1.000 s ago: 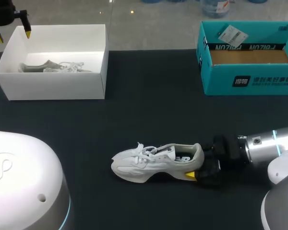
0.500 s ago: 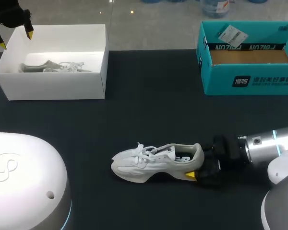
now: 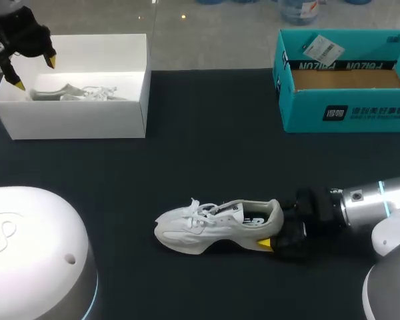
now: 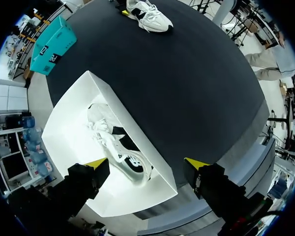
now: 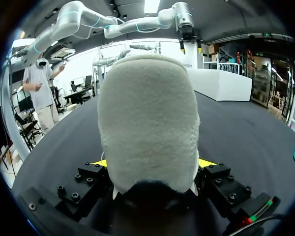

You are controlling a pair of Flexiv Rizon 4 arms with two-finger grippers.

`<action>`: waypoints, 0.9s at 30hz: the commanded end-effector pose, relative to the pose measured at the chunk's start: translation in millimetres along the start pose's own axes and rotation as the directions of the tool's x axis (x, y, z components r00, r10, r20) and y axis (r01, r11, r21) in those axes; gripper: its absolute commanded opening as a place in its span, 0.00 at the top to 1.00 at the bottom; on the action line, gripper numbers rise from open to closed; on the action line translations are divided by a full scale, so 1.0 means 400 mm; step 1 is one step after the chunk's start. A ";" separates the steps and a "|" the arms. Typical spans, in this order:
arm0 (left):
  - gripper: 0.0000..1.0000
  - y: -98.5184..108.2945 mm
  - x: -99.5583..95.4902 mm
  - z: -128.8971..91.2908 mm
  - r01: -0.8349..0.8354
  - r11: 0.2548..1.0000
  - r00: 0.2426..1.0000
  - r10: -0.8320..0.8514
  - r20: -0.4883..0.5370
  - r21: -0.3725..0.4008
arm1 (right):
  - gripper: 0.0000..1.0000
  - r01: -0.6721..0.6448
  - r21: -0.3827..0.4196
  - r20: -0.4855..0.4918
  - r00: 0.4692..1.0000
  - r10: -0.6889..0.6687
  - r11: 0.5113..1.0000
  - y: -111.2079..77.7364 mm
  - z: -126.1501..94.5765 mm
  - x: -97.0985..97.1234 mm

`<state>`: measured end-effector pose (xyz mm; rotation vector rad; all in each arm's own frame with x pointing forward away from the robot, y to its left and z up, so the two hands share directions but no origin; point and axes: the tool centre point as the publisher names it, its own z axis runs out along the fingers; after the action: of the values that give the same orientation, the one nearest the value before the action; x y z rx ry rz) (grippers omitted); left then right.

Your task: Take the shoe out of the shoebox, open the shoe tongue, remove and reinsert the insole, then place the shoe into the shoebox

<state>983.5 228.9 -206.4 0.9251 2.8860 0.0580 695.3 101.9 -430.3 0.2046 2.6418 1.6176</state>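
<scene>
A white shoe [image 3: 213, 225] stands upright on the dark table [image 3: 207, 147], toe to the left. My right gripper [image 3: 272, 239] is shut on its heel [image 5: 147, 123], one yellow-tipped finger on each side. A second white shoe [image 3: 70, 92] lies in the white shoebox [image 3: 80, 120] at the far left. Over that box's left end hangs my left gripper [image 3: 33, 73], open and holding nothing. From the left wrist, the boxed shoe [image 4: 115, 142] lies in the shoebox [image 4: 152, 169] just ahead of the open left gripper [image 4: 146, 163], and the shoe on the table [image 4: 150, 14] is far off.
A teal cardboard box [image 3: 347, 80] with its lid up stands at the far right corner, and it shows in the left wrist view as a teal box [image 4: 51, 44] too. Bare dark tabletop lies between the two boxes and the shoe.
My left gripper has come to the right, to the left end of the white shoebox. The right gripper and the shoe it holds have stayed put.
</scene>
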 end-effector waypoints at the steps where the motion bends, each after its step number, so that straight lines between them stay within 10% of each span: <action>1: 0.00 -0.010 0.011 0.001 0.000 0.999 1.000 0.000 0.015 -0.042 | 1.00 0.000 0.006 0.001 1.000 0.000 1.000 0.000 0.005 0.000; 8: 0.00 -0.027 -0.002 -0.020 0.263 0.965 0.962 -0.263 -0.068 -0.010 | 1.00 0.000 0.006 0.001 1.000 0.000 1.000 0.000 0.005 0.000; 19: 0.00 -0.196 0.047 0.024 0.850 0.501 0.459 -0.856 -0.238 -0.165 | 1.00 0.000 0.006 0.001 1.000 0.000 1.000 0.000 0.005 0.000; 27: 0.00 -0.365 0.099 0.055 0.882 0.406 0.366 -0.910 -0.195 -0.239 | 1.00 0.000 0.006 0.001 1.000 0.000 1.000 0.000 0.005 0.000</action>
<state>889.1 148.5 -242.9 -0.0535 3.2154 0.0937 695.3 101.9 -430.3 0.2046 2.6418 1.6175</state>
